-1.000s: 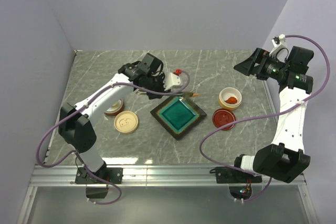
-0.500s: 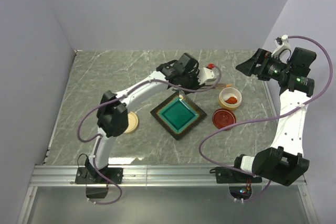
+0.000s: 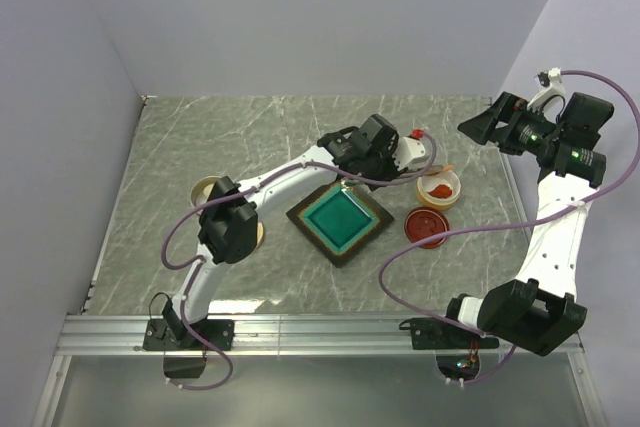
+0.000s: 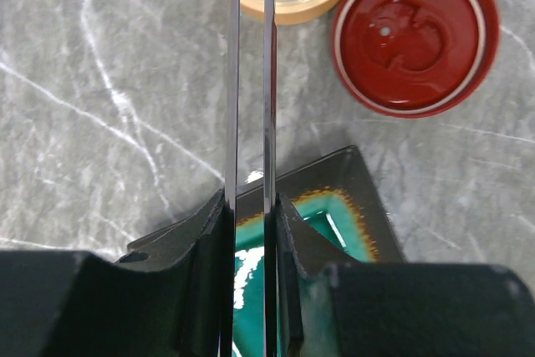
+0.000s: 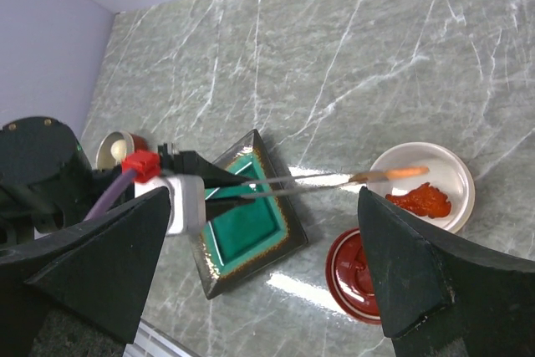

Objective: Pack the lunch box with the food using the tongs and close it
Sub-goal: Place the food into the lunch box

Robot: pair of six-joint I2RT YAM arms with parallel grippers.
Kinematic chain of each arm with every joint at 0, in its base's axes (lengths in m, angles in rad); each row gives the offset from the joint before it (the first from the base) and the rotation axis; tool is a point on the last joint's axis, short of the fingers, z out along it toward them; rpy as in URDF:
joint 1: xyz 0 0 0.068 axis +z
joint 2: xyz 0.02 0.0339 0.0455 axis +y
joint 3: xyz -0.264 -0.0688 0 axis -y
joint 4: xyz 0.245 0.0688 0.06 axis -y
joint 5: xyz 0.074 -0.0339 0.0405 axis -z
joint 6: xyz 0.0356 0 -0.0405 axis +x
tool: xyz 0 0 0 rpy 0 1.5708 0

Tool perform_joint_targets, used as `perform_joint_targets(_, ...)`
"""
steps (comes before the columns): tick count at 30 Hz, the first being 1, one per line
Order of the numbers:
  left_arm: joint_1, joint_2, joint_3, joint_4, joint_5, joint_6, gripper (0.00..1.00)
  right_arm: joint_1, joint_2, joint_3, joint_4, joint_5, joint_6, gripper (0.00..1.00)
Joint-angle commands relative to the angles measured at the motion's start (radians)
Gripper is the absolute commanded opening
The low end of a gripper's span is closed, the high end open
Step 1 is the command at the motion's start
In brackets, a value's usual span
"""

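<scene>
My left gripper (image 3: 418, 159) (image 4: 251, 202) is shut on the tongs (image 4: 249, 81) (image 5: 318, 183), squeezing their two slim arms nearly parallel. It hovers over the back corner of the teal square dish (image 3: 340, 222) (image 4: 351, 173), whose inside is bare. The tongs' tips reach over a round cream container (image 3: 438, 175) (image 4: 309, 10) (image 5: 443, 169) holding orange-red food (image 3: 440, 190) (image 5: 418, 200). An orange sliver shows at the tips; I cannot tell whether it is food. The container's red lid (image 3: 427, 226) (image 4: 415, 35) lies beside it. My right gripper (image 3: 478, 129) (image 5: 263, 273) is open and empty, raised high at the back right.
A second round cream container (image 3: 205, 187) stands at the left. A cream lid (image 3: 257, 234) lies half hidden behind the left arm's elbow. Grey walls close the table on the left, back and right.
The left arm has swung right with the tongs, bringing their tips over the cream container with the food. The right gripper drifted slightly up and right, still open.
</scene>
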Motion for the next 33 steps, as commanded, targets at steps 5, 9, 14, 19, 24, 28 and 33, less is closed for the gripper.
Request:
perform_joint_targets(5,-0.025,0.028,0.051,0.046,-0.025,-0.032,0.17,-0.012,-0.016,0.007,0.043,-0.017,0.01,1.0)
perform_joint_targets(9,-0.032,0.052,0.07,0.039,-0.036,-0.029,0.18,-0.012,-0.016,0.006,0.046,-0.025,0.015,1.0)
perform_joint_targets(14,-0.035,0.069,0.07,0.046,-0.042,-0.025,0.18,-0.014,-0.019,0.0,0.049,-0.028,0.016,1.0)
perform_joint_targets(19,-0.035,0.088,0.079,0.048,-0.046,-0.023,0.19,-0.014,-0.025,-0.023,0.063,-0.031,0.024,1.0)
perform_joint_targets(24,-0.041,0.103,0.103,0.04,-0.054,-0.023,0.23,-0.014,-0.023,-0.02,0.058,-0.034,0.022,1.0)
perform_joint_targets(28,-0.048,0.108,0.108,0.039,-0.068,-0.018,0.27,-0.012,-0.02,-0.014,0.058,-0.037,0.022,1.0)
perform_joint_targets(33,-0.052,0.111,0.113,0.028,-0.076,-0.018,0.31,-0.014,-0.02,-0.017,0.061,-0.037,0.025,1.0)
